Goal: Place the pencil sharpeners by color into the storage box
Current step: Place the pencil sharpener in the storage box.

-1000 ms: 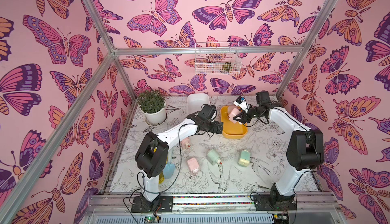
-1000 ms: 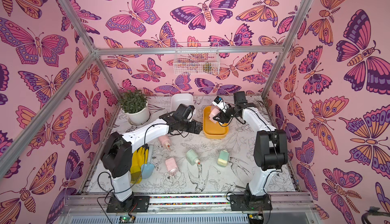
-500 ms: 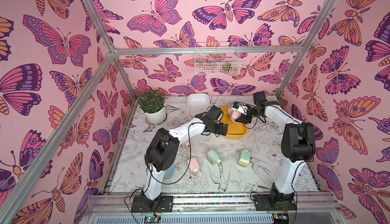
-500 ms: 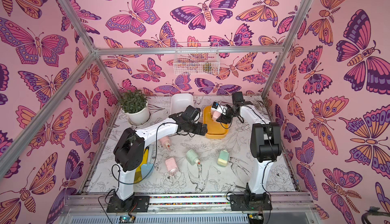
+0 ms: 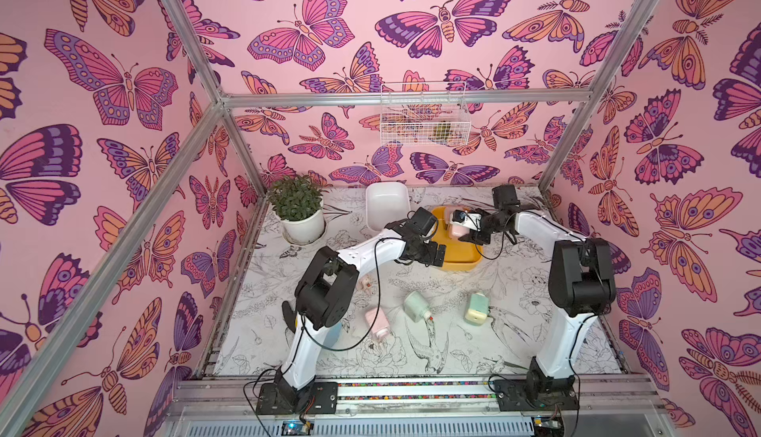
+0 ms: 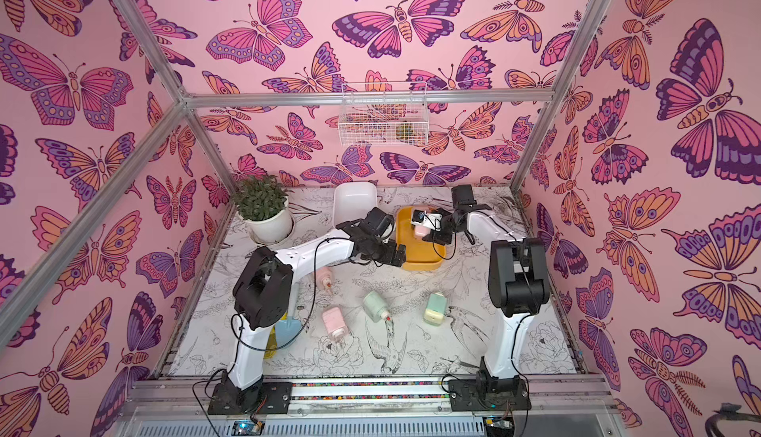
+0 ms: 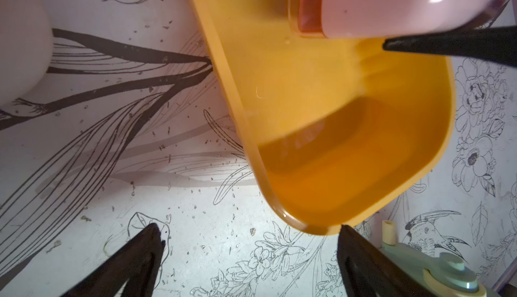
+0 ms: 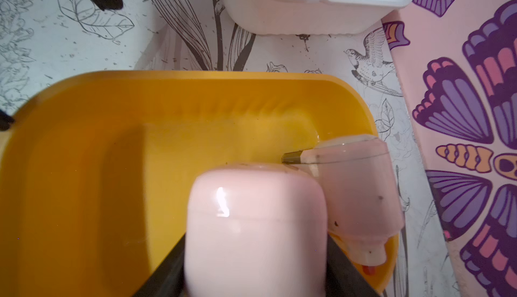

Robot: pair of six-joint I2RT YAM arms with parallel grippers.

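My right gripper [image 8: 256, 270] is shut on a pale pink pencil sharpener [image 8: 254, 225], holding it low inside the yellow storage box [image 5: 463, 260], at its far end. A second pink sharpener [image 8: 361, 192] lies in the box right beside it. My left gripper [image 7: 249, 227] is open and empty, just outside the box's near left corner [image 7: 316, 225]. On the table in both top views lie two mint green sharpeners [image 5: 416, 305] [image 5: 477, 309] and two pink ones [image 6: 333, 320] [image 6: 325, 277]; one of these is partly hidden by my left arm.
A white storage box [image 5: 386, 204] stands behind the yellow one, left of it. A potted plant [image 5: 302, 225] sits at the back left. A light blue shovel [image 6: 286, 330] lies under my left arm. A wire basket [image 5: 422, 119] hangs on the back wall.
The right gripper has come down with the pink sharpener into the yellow box. The left gripper has shifted right, closer to the box's near corner, still open.
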